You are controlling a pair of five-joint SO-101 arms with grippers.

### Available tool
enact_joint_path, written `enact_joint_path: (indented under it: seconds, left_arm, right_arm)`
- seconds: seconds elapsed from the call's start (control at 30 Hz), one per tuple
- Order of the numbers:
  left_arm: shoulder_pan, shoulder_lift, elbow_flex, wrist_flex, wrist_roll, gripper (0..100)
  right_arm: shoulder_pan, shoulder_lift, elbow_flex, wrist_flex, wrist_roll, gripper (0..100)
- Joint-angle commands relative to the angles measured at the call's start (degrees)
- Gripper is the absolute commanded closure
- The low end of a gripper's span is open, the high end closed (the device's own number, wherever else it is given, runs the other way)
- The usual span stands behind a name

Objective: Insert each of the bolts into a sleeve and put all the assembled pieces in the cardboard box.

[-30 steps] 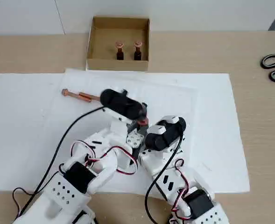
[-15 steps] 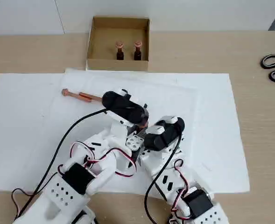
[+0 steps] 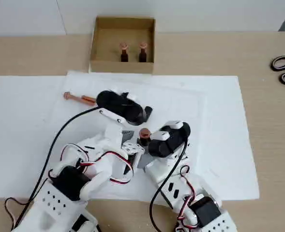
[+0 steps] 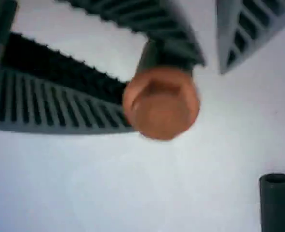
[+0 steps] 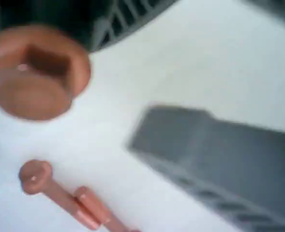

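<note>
On a wooden table [image 3: 258, 48] covered by white paper [image 3: 219, 121], the left arm [image 3: 84, 169] and right arm [image 3: 181, 188] crouch folded, leaning together short of the cardboard box [image 3: 93, 48], left gripper [image 3: 131, 134] and right gripper [image 3: 152, 137] crowding an upright bolt [image 3: 144, 133], whether either grips it impossible to tell, while another bolt [image 3: 79, 98] lies flat nearby.

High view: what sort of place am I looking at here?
Most likely a lab or hobby workbench: a wooden table under white paper, two small robot arms with exposed wiring, and a cardboard box holding two bolt pieces.
</note>
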Motion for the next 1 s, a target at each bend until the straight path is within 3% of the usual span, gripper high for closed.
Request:
enact_joint_path:
  seconds: [0.0,0.17,0.37,0.63,0.97]
  left_arm:
    - [-6.42,-0.7,-6.81,6.07,-4.75,72]
    - [-20.4,-0.7,-11.21,12.92,-11.87,72]
    - [-26.55,-0.7,-11.03,15.56,-11.87,72]
    - [-27.34,-0.7,-11.03,15.3,-11.78,72]
    - [-27.34,-0.7,-10.95,15.56,-11.78,72]
  right_arm:
    - [0.22,-1.01,-0.88,-1.54,-0.53,99.5]
    - [0.31,-0.66,-1.23,-1.1,1.58,99.5]
    - [5.76,5.41,-6.86,-1.19,5.1,99.5]
    - [7.52,31.96,-30.33,-2.77,9.32,99.5]
    - [11.91,72.92,-55.91,-23.08,9.67,99.5]
